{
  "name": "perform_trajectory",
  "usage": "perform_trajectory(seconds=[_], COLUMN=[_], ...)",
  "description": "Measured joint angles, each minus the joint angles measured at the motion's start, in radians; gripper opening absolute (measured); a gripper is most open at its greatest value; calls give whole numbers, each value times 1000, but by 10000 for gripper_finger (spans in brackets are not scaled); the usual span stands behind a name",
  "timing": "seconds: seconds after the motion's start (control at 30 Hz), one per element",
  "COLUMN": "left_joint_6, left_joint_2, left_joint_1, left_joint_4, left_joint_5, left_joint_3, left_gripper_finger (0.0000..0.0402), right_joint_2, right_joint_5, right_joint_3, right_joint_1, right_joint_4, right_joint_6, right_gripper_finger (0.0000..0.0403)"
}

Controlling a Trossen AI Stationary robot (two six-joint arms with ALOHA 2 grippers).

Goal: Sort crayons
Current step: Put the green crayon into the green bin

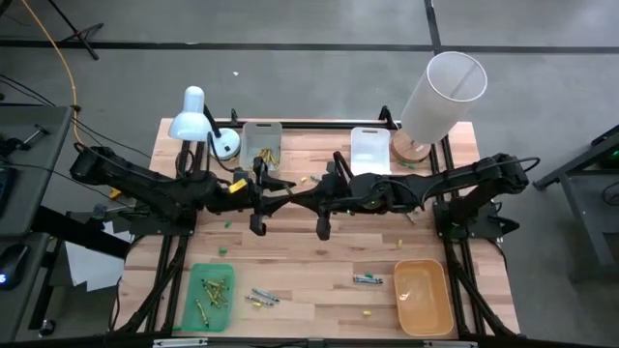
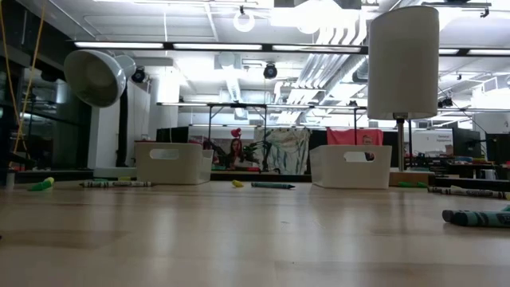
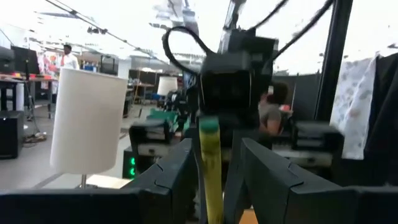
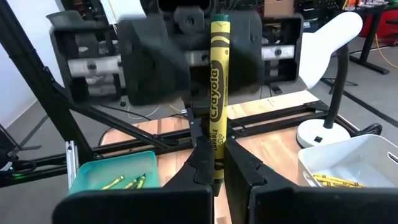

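Midair, frame centre of high view: both grippers meet over table, handing over yellow Crayola crayon (image 4: 216, 93). Right gripper (image 4: 214, 163) clenched on its lower end, crayon upright. Left gripper (image 3: 211, 168) fingers flank same crayon, parted (contact unclear). Likely light, stiff, waxy-slick, snappable; grip paper-wrapped mid-barrel, gently. Loose crayons (image 1: 368, 279) lower centre

We see a desk lamp (image 1: 198, 121) and a white-shaded lamp (image 1: 440, 97) at the table's (image 1: 309, 261) far edge, two white bins (image 1: 262, 145) between them. A green tray (image 1: 209, 296) and an orange tray (image 1: 423, 296) sit at the near corners.
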Motion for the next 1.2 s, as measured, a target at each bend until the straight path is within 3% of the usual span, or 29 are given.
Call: perform_trajectory(seconds=[0.13,0.33,0.5,0.63,0.77,0.87,0.97,1.07,1.2], left_joint_6=[-5,-3,-2,9,35,21,-68,-169,-230], left_joint_2=[-3,-9,-10,-38,-124,-211,-288,-322,-293], left_joint_1=[5,5,5,10,10,10,6,-40,-202], left_joint_4=[-5,-6,-16,-70,-187,-367,-565,-717,-785], left_joint_5=[0,0,-20,-31,-101,-141,-153,-155,-154], left_joint_3=[1,1,1,1,1,1,1,1,1], left_gripper_finger=[103,14,12,6,4,4,3,3,2], right_joint_2=[0,0,0,-18,-75,-125,-167,-181,-177], right_joint_5=[0,-3,0,6,100,179,190,190,193], right_joint_3=[0,0,0,0,3,3,3,3,3], right_joint_1=[0,-2,-2,-13,-22,-23,-22,-15,-6], right_joint_4=[-6,-12,-15,-49,-179,-326,-470,-579,-678], right_joint_6=[-1,-13,2,56,74,74,111,164,210], right_gripper_finger=[0,0,16,57,122,172,210,232,238])
